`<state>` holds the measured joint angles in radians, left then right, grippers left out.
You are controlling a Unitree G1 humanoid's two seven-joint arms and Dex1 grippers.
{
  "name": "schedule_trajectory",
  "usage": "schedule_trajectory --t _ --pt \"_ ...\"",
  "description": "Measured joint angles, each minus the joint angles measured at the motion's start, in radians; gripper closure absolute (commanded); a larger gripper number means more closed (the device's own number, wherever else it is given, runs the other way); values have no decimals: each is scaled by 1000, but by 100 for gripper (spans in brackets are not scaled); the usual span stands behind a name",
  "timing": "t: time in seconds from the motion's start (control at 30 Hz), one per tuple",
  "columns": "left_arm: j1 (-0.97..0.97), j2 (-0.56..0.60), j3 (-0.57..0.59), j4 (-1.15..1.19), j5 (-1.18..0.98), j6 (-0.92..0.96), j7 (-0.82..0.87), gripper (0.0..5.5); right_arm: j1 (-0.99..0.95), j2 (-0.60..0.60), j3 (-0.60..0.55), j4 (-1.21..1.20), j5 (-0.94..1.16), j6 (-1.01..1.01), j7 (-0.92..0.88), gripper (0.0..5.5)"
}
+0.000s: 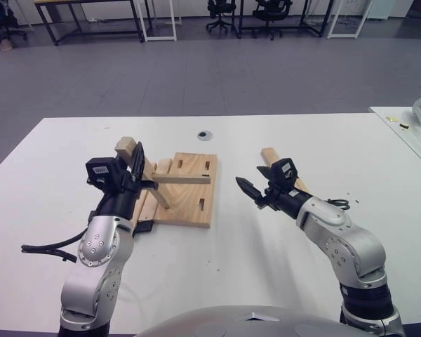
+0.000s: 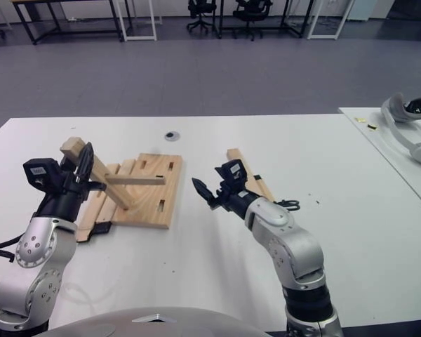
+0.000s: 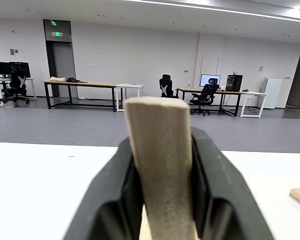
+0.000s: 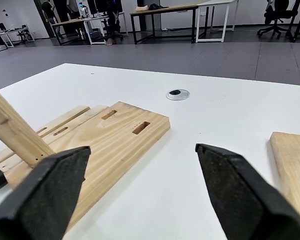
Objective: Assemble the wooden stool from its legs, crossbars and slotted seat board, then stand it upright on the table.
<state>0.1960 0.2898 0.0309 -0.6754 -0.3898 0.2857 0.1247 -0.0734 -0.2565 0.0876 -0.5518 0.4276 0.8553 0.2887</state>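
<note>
My left gripper [image 1: 137,166] is shut on a wooden leg [image 1: 130,150], held tilted over the table's left half. The leg slopes down to the slotted seat board [image 1: 186,198], which lies flat, and a crossbar [image 1: 186,180] sticks out sideways from it over the board. In the left wrist view the leg [image 3: 161,160] sits clamped between both fingers. More wooden pieces [image 1: 149,203] lie along the board's left edge. My right gripper [image 1: 256,194] hovers open just right of the board, holding nothing. Behind it another wooden leg [image 2: 240,163] lies on the table.
A round cable grommet [image 1: 206,135] sits in the white table [image 1: 217,267] behind the board. A black cable [image 1: 48,248] trails at the left edge. A small dark object [image 1: 341,204] lies to the right. A second table with a headset [image 2: 412,130] stands at far right.
</note>
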Motion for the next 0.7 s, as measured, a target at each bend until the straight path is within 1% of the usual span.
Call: schedule_trajectory --t 0.23,0.33,0.43,0.53,0.57,0.6,0.63,0.7 --pt "-88 0 0 99 -13 -16 -74 447 1 18 0 0 0 0 -18 156" --pt "-169 -22 30 196 -78 -16 -130 447 2 27 1 0 0 0 -19 156" --pt "-221 -25 47 265 -91 -18 -181 447 2 32 1 0 0 0 -19 156" --pt "-275 -27 51 366 -90 -74 -234 447 3 34 1 0 0 0 -20 156" --pt "-301 -27 49 415 -88 -103 -251 412 4 35 1 0 0 0 -20 156" --pt "-323 -27 48 454 -85 -124 -267 398 4 36 1 0 0 0 -20 156" --pt "-334 -24 26 563 -68 -119 -278 380 5 40 1 0 0 -1 -20 156" --pt "-403 -31 11 714 -70 -178 -316 339 8 42 0 0 0 -1 -21 156"
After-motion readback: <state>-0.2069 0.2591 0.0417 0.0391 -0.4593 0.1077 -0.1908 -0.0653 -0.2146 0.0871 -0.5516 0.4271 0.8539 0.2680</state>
